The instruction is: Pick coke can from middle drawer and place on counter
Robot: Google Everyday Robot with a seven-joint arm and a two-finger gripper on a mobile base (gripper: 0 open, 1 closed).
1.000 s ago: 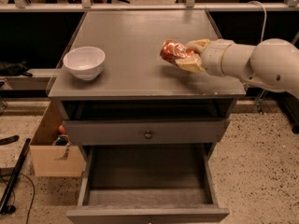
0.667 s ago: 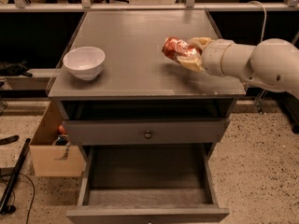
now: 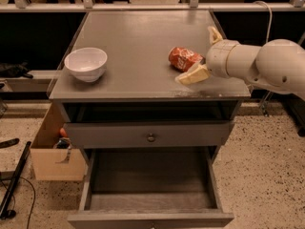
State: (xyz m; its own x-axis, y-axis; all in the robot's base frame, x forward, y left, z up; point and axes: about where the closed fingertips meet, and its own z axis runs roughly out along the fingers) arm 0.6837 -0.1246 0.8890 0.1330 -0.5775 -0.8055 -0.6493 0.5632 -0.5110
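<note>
The small red-orange coke can (image 3: 184,58), dented, with white lettering too blurred to read, lies on its side on the right of the flat, slightly glossy grey counter (image 3: 138,35). The white arm reaches in from the right. Its gripper (image 3: 194,55) is spread open around the can, with one cream finger (image 3: 193,74) low beside it. The shallow grey middle drawer (image 3: 147,182) stands pulled out. A round white bowl (image 3: 86,63) sits on the left.
</note>
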